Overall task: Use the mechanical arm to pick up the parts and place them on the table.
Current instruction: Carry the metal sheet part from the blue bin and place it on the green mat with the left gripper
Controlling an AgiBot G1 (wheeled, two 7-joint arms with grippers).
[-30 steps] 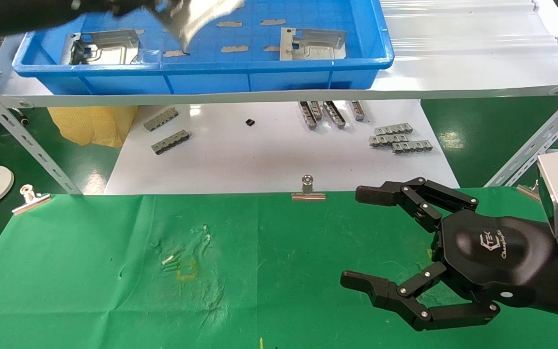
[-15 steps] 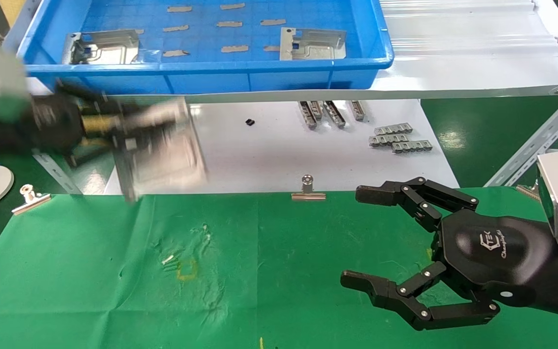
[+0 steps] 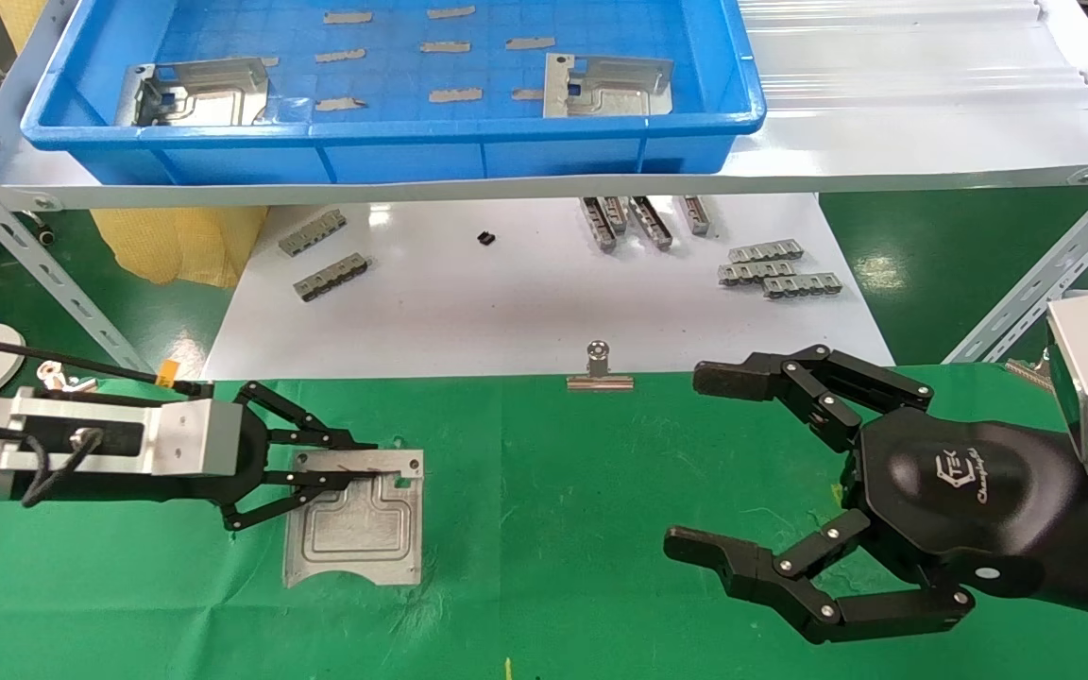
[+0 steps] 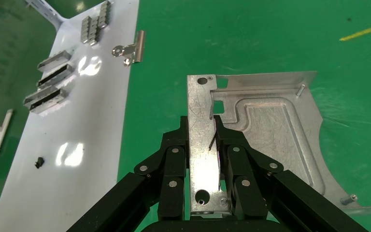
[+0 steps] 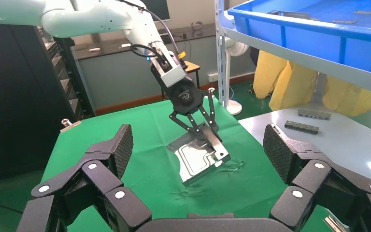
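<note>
- Between the jaws of your left gripper (image 3: pixel 341 460) sits the upright flange of one stamped plate (image 3: pixel 355 518); the left wrist view shows both fingertips (image 4: pixel 183 126) pressed against that strip, so the claw is clenched on the part.
- Down on the green cloth table (image 3: pixel 544 604), the plate looks flat from the head view, but the right wrist view shows its gripped edge higher than its far edge, so you should judge it tilted and only partly resting.
- Let go now and the raised edge may drop and slide; the wrinkles in the cloth could catch a bent edge and skew it.
- Pull back before the jaws are fully apart and a fingertip could hook the square cutout beside the flange and drag the plate along.
- Your right gripper (image 3: pixel 695 463) hangs with fingers spread and empty over the table's right side, well apart from the plate; leave it parked so it cannot sweep the cloth.
- Up on the white shelf (image 3: pixel 884 161), the blue bin (image 3: pixel 393 142) holds two more plates (image 3: pixel 605 87), so the job is, by my reading, far from done.
</note>
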